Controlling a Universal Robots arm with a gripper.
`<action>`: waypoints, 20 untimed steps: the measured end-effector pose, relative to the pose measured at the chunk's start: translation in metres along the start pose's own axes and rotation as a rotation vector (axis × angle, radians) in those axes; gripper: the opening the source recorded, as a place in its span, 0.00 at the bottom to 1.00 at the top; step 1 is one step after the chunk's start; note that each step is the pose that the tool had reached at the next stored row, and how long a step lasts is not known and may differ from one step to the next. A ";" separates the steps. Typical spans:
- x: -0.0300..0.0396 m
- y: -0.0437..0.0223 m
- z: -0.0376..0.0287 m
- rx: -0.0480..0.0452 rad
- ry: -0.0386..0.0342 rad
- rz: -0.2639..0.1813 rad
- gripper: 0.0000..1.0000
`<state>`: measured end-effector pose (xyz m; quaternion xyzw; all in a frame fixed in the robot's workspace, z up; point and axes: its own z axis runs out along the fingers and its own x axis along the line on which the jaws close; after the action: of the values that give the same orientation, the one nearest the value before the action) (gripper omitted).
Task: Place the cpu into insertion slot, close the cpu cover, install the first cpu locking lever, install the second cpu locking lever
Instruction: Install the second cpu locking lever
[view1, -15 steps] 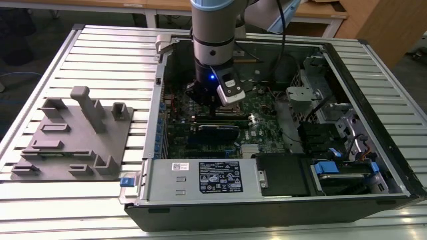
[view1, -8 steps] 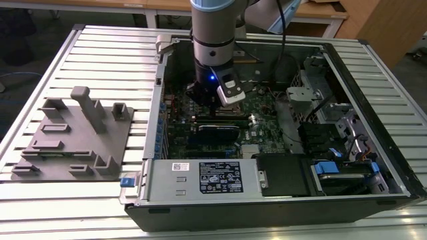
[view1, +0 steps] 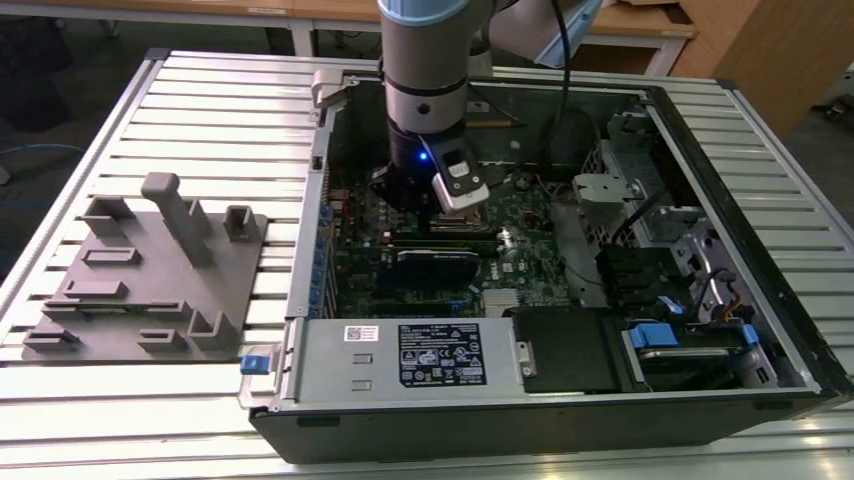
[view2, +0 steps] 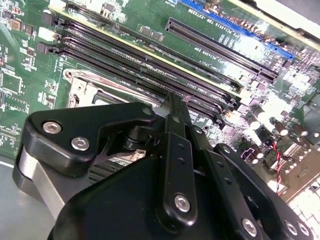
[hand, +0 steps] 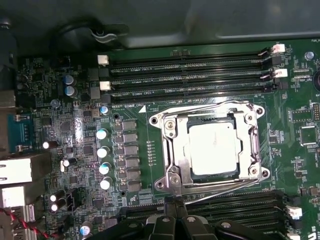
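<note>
Looking down inside an open computer case (view1: 534, 400) parked on a slatted bench (view1: 214, 110), with the arm (view1: 424, 60) reaching straight down over the motherboard. Can see the end effector (hand: 173, 201) pinched narrow in both wrist views, fingertips (view2: 172, 100) pressed together into one thin point. Can't make out anything clamped between them.

Just ahead of those tips: the cpu (hand: 212, 149), lying flat in the insertion slot (hand: 210, 120), silvery top facing up. Got the cpu cover (hand: 175, 150) folded down flat around it, chip showing through the window. Also spotting a thin wire lever (hand: 225, 189) running at a slant from right beside the tips along the near edge of the cover, and a second lever (hand: 210, 104) along the far edge. Hard to say whether the tips are actually touching that near lever or just hovering next to it.

Past the socket from the end effector: a row of long black memory slots (hand: 190, 65). More of the same right under and beside the fingers. Well off from the end effector, outside the case, a grey moulded fixture (view1: 147, 280) sitting on the bench.
</note>
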<state>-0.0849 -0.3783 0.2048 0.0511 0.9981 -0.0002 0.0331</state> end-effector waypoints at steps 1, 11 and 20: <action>0.0000 -0.0001 0.0003 -0.0010 0.0000 -0.001 0.10; -0.0002 -0.0038 0.0018 -0.0146 0.0014 -0.006 0.10; -0.0001 -0.0075 0.0023 -0.0595 0.0057 -0.013 0.10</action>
<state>-0.0855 -0.3857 0.2025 0.0435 0.9981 0.0294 0.0317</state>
